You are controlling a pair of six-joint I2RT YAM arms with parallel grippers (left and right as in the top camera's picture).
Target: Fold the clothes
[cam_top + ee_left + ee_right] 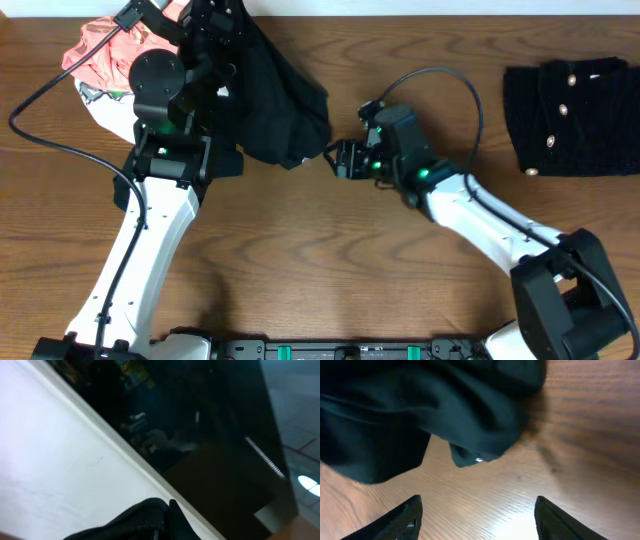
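A black garment [275, 95] hangs from my left gripper [215, 25] at the table's back left, its lower part bunched on the wood. In the left wrist view the jaws [167, 520] are shut on a fold of the black cloth [135, 520]. My right gripper [335, 158] is open and empty just right of the garment's lower edge. In the right wrist view the fingers [477, 515] are spread above bare wood, with the black garment [420, 415] just ahead. A folded black cardigan [572, 115] with pale buttons lies at the back right.
A pile of pink and white clothes [105, 65] lies at the back left, behind my left arm. The wooden table [330, 260] runs across the view. A black cable [440, 80] loops over my right arm.
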